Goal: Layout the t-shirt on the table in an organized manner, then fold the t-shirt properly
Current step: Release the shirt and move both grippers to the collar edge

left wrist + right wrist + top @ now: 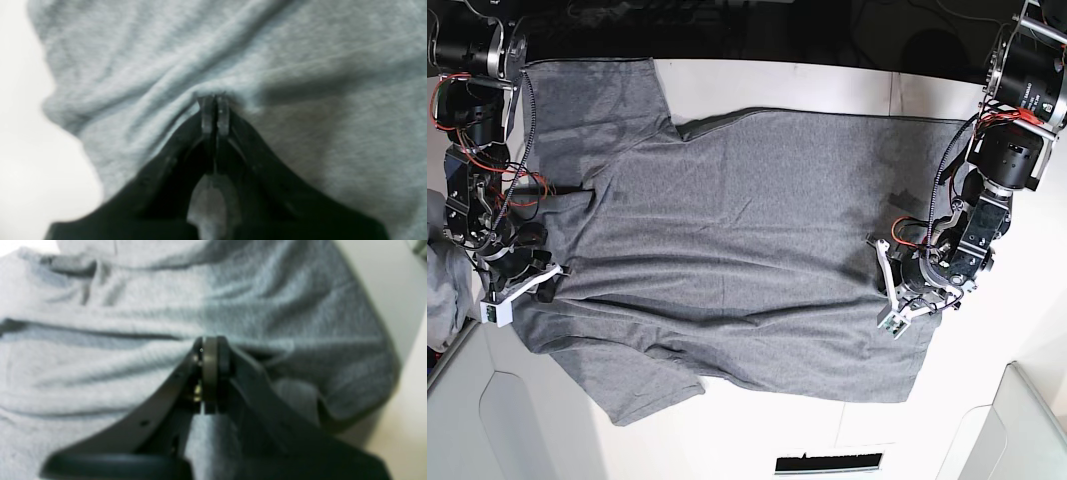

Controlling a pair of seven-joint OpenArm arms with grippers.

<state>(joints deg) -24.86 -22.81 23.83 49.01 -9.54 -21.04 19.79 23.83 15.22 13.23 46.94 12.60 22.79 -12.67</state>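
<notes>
Two grippers, left (890, 285) at 3 o'clock and right (555, 270) at 9, each pinched shut on the t-shirt (727, 250), which lay lengthwise between them on the table (827, 85).

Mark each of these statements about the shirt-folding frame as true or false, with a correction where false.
1. The t-shirt lies spread open on the table. True.
2. The left claw is wide open above the cloth. False: its jaws are shut, pinching a ridge of fabric.
3. The right claw is shut on the shirt fabric. True.
4. The shirt is already folded in half. False: both sleeves and the body lie unfolded, with wrinkles.
5. In the base view both arms are at the same end of the shirt. False: one claw is at the sleeve end, the other near the hem end.
</notes>
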